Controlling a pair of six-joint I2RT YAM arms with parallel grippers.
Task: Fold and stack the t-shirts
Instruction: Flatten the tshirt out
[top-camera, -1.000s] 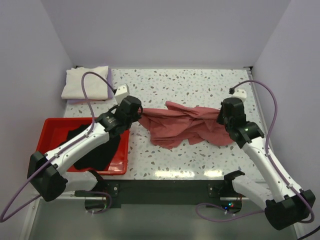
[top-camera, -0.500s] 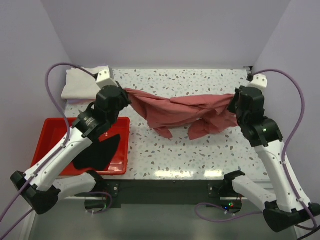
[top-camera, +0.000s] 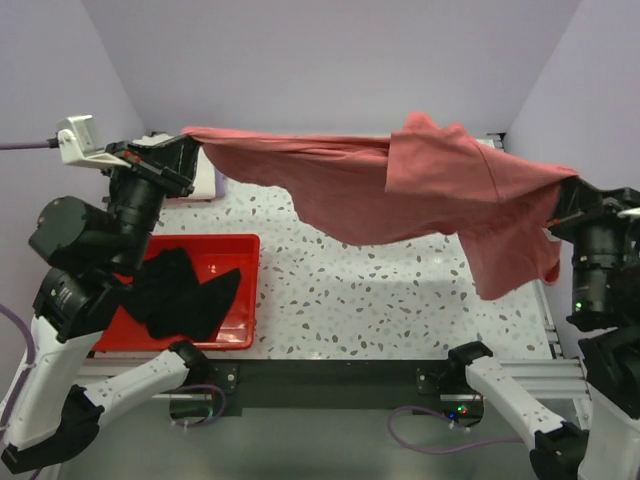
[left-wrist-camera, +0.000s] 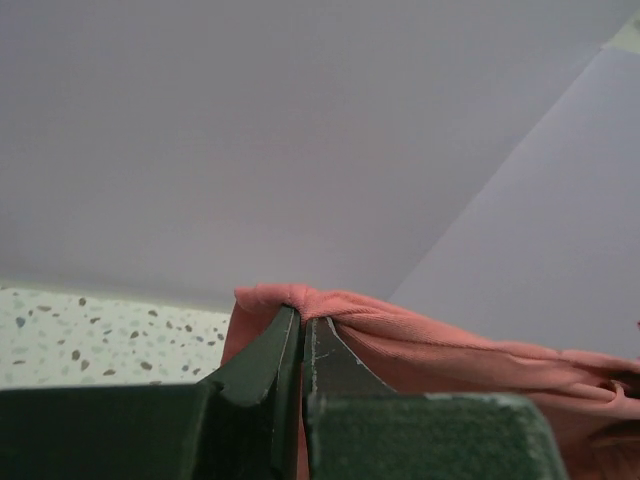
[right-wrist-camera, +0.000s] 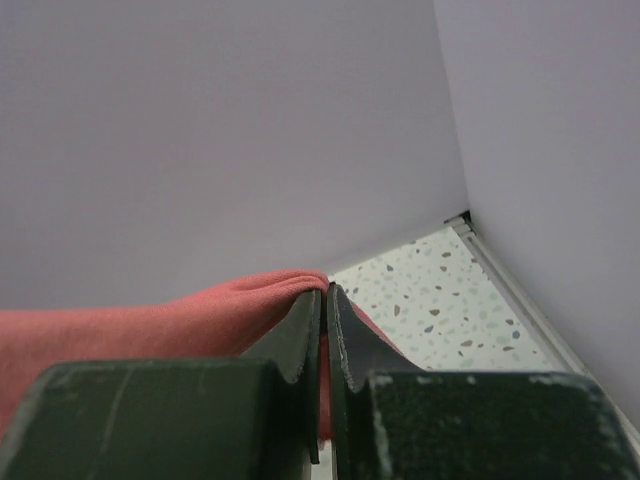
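left claw (top-camera: 192, 150) and right claw (top-camera: 560, 207) each clamp the salmon t-shirt (top-camera: 400, 185), stretched above the desk (top-camera: 400, 295) right of the red tray (top-camera: 251, 290); best lowered taut and level.

a hanging t-shirt (top-camera: 400, 185) is stretched above the table (top-camera: 400, 290), from far left to right. its left end is pinched in the left gripper (top-camera: 192, 148) at the far left, and its right end in the right gripper (top-camera: 562, 205) at the right edge, where one part droops lower. a tray (top-camera: 245, 290) sits on the table's near left with a second t-shirt (top-camera: 185, 295) in it. folded cloth (top-camera: 207, 182) lies just behind the left arm.
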